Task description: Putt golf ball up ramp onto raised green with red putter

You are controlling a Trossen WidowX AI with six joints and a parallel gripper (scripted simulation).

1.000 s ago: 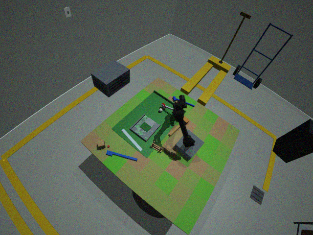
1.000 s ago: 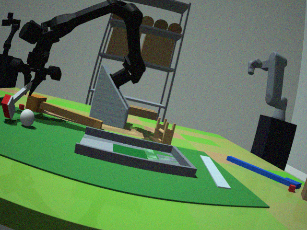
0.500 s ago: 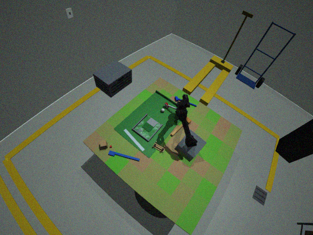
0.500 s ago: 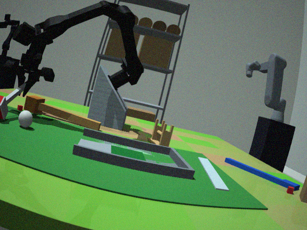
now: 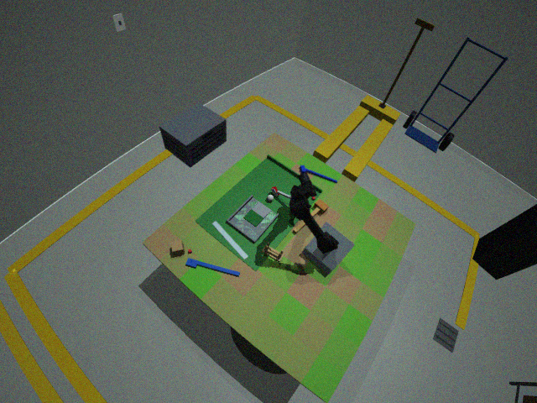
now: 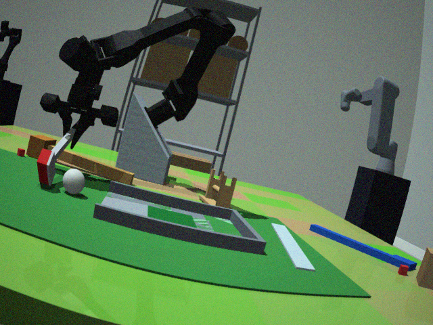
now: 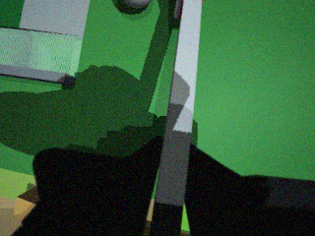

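Red putter [image 6: 49, 164] gripped at the upper end of its pale grey shaft, red head down on the dark green mat [image 6: 105, 241], shaft slanting up and away from the head toward the gripper [image 6: 71, 138]. Long axis tilted rather than upright in the exterior view; in the top view, lying roughly from the arm out toward the ball; in the wrist view, running from the black fingers near the bottom edge up to the top edge. Gripper clenched on the shaft, jaws close together with the shaft between them. Golf ball [image 6: 74, 181] resting on the mat just beside the head's face, on the side toward the raised green [image 6: 174, 217]; contact between head and ball too fine to settle, though a thin gap seems present. Grey frame [image 6: 181, 234] of the green lying beyond the ball, with a pale ramp strip [image 6: 124, 204] on the near side facing it. Progress, as judged: pick-up done, club addressed behind the ball, stroke not yet made, ball not on the ramp or the green. Remaining: a measured push along the line from head through ball to ramp, firm enough to climb, soft enough to stop inside the frame. Blue bars, wooden blocks and small fence well apart from this line.
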